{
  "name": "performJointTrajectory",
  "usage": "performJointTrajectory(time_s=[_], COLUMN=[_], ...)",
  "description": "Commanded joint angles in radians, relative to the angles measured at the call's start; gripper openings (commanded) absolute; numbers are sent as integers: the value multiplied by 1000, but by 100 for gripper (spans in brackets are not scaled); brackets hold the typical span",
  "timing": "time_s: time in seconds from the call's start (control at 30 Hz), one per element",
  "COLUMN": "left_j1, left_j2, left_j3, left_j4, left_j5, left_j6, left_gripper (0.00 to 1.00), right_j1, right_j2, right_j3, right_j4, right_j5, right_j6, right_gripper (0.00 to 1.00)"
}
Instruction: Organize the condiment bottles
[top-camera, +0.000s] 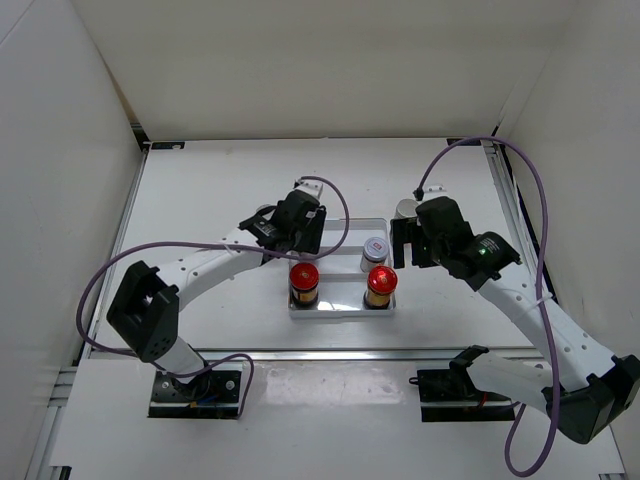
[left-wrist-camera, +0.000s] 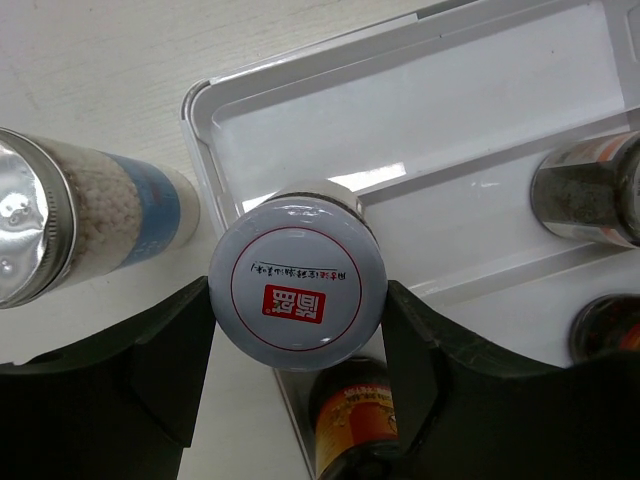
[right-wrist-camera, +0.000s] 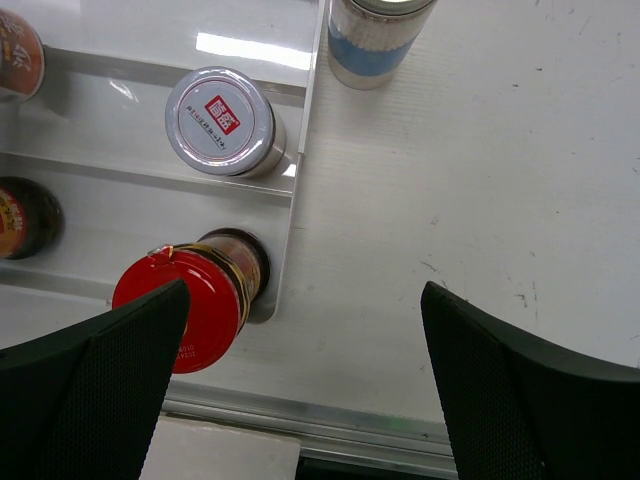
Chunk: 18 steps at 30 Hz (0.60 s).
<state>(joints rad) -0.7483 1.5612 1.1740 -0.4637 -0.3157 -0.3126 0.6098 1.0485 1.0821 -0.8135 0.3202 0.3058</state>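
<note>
Short silver-capped bottle (left-wrist-camera: 298, 300): cap top carries red square logo with white Chinese characters, upside down; inside thin red ring, one line of small Chinese print, unreadable. Second short silver-capped bottle (right-wrist-camera: 220, 120): same red logo. Amber bottle (left-wrist-camera: 355, 425): orange label, characters illegible.

Red-capped amber bottles (top-camera: 304, 283), white tray (left-wrist-camera: 480, 80)

Two red-capped bottles (top-camera: 304, 277) (top-camera: 380, 280) are counted, then two short silver-capped bottles (top-camera: 375, 247) (left-wrist-camera: 298, 290), then two taller silver-capped bottles (right-wrist-camera: 375, 40) (left-wrist-camera: 80, 215), six in all, and one white tray (top-camera: 340, 311) is noted.

Glossy white plastic tray (left-wrist-camera: 450, 90), shiny silver shaker cap (left-wrist-camera: 298, 290), glossy red cap (right-wrist-camera: 185, 310), matt scuffed white tabletop (right-wrist-camera: 480, 180)
</note>
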Motion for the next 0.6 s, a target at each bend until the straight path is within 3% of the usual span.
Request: performJointTrajectory(time_s=[0.0, 0.57], left_j1=[-20, -60], left_j2=[-10, -96], left_j3=[29, -31], left_j4=[23, 23], left_j5=[-2, -2], left_j6=[-20, -52], left_gripper=[11, 11], right_j1=[-2, -2], right_j2=[-18, -8], right_j3=[-4, -13], right_j4=[-4, -13], right_j5=[20, 29], right_j6=[-7, 12], right_gripper=[99, 99])
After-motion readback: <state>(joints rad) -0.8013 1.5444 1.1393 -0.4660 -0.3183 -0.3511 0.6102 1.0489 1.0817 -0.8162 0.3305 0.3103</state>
